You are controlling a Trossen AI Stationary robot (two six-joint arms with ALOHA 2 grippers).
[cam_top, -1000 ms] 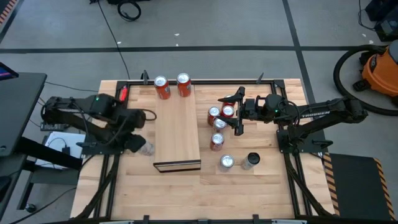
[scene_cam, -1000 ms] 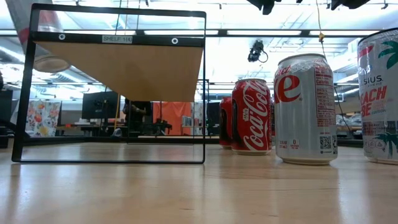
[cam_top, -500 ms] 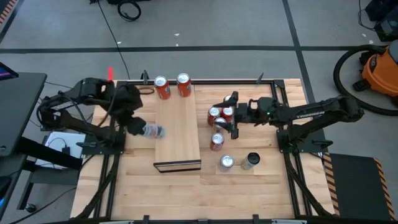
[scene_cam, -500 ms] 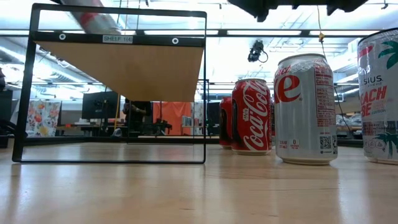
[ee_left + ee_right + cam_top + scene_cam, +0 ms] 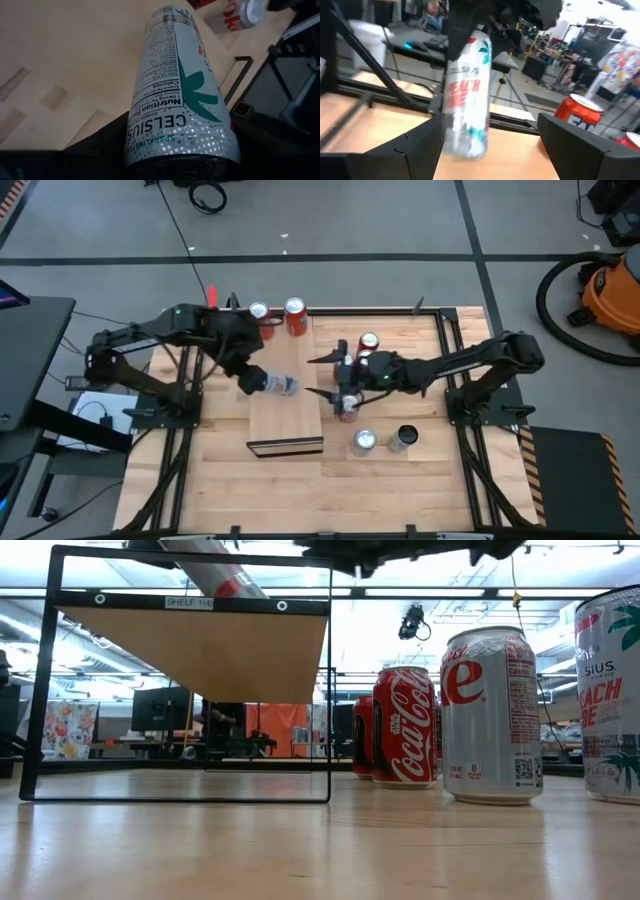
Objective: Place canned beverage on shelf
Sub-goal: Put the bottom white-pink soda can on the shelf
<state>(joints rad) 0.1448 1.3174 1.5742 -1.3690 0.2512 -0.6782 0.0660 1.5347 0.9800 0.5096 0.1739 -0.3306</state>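
The left gripper [image 5: 247, 378] is clamped on the top end of a slim silver Celsius can with teal palm-leaf print [image 5: 275, 385], carrying it tilted in the air above the long pale wood box-shaped shelf [image 5: 285, 405]; in the left wrist view the can [image 5: 175, 95] runs out from between the dark fingers, with the shelf's smooth top [image 5: 75, 45] under it. Seen low from the open end, the shelf [image 5: 190, 645] shows a dark frame around its slot, and the tilted can [image 5: 215, 570] sits above its top edge, not touching it. The right gripper [image 5: 326, 376] is spread wide, fingers well apart, at the shelf's right edge, just beside a cluster of red cola cans [image 5: 349, 392] standing on the slatted wooden tabletop [image 5: 400, 480]; its wrist view looks between its own two dark fingers [image 5: 410, 155] at the held can [image 5: 467, 95] and two red cans [image 5: 575, 117]. Two further red cans [image 5: 278, 315] stand at the far end of the shelf. A silver-topped can [image 5: 364, 442] and a dark-topped can [image 5: 402, 438] stand on the tabletop to the right of the shelf's open end.
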